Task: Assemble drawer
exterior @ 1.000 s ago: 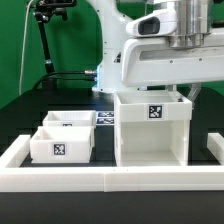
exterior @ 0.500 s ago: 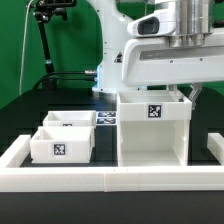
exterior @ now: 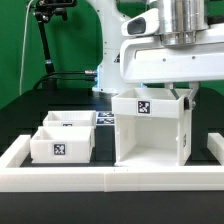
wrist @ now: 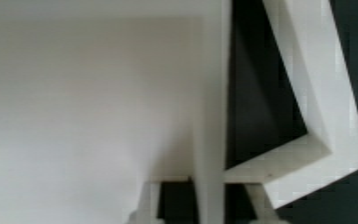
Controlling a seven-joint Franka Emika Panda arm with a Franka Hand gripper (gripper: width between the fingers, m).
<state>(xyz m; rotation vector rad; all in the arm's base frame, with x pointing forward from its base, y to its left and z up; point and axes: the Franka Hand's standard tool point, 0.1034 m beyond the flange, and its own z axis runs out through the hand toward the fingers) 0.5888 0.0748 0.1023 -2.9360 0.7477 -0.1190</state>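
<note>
The drawer's tall white shell [exterior: 150, 130] stands at centre-right in the exterior view, turned a little, its open front facing the camera and a tag on its top edge. My gripper [exterior: 182, 92] reaches down from above at the shell's top right corner. In the wrist view my gripper [wrist: 208, 205] is shut on the shell's thin wall [wrist: 208, 120], and the dark fingers [wrist: 174, 205] press on either side. Two small white trays, one in front [exterior: 58, 145] and one behind [exterior: 68, 121], sit at the exterior view's left.
A long low white rail [exterior: 110, 179] runs across the front and up both sides. The marker board [exterior: 105, 117] lies flat to the right of the back tray. A black camera stand [exterior: 45, 40] is at the back left, and the arm's white base [exterior: 112, 60] is behind the shell.
The shell has turned: its top edge and tag have shifted toward the exterior view's left and risen a little. The gripper has turned with it. The trays have not moved.
</note>
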